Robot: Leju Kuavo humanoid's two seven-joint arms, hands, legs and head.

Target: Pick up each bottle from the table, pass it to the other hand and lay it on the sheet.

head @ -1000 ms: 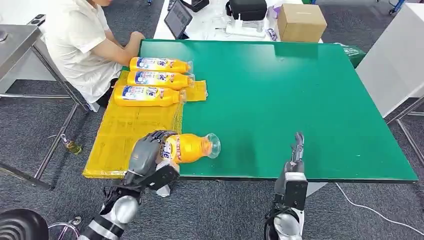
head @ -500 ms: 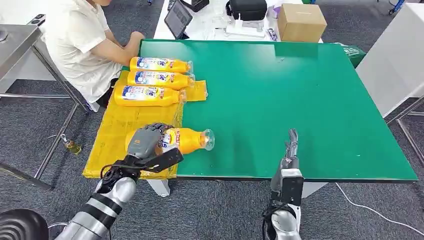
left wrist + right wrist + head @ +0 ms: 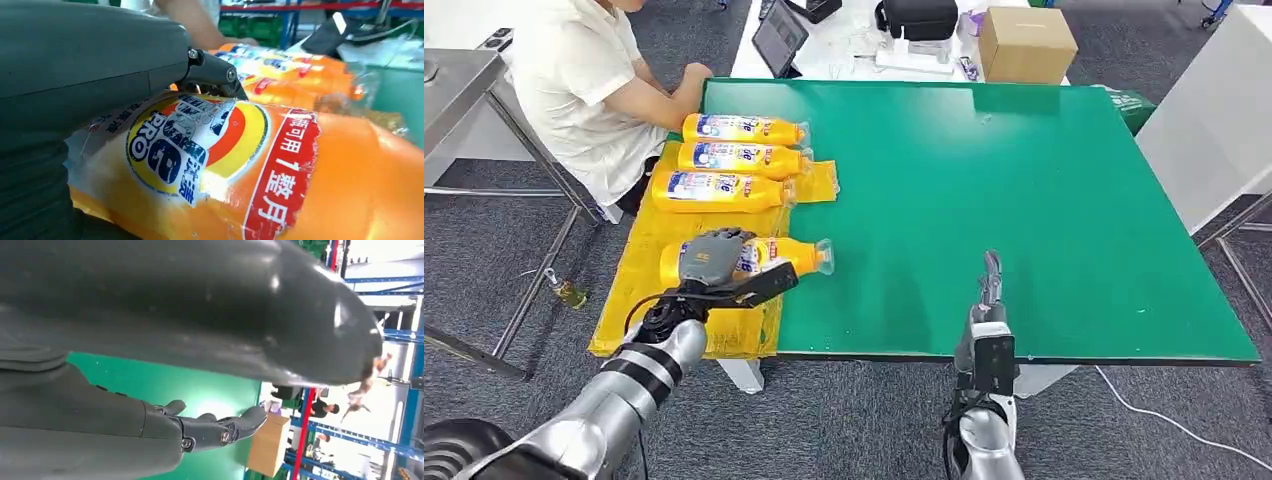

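My left hand (image 3: pixel 709 262) grips an orange bottle (image 3: pixel 769 257) lying on its side, its clear cap pointing right over the edge where the yellow sheet (image 3: pixel 664 270) meets the green table (image 3: pixel 984 180). In the left wrist view the bottle's label (image 3: pixel 200 150) sits close under my fingers (image 3: pixel 210 75). Three matching bottles (image 3: pixel 724 160) lie side by side on the sheet's far end. My right hand (image 3: pixel 991 285) stands edge-on over the table's front edge, fingers straight and apart (image 3: pixel 215 427), holding nothing.
A person in a white shirt (image 3: pixel 584 90) sits at the table's far left corner, one hand on its edge. A cardboard box (image 3: pixel 1027 45), a tablet (image 3: pixel 780 38) and a black bag (image 3: pixel 918 18) stand on a white table beyond.
My left hand has carried the bottle left and away from me, from the table's front edge to the sheet's edge. The right hand has shifted slightly left.
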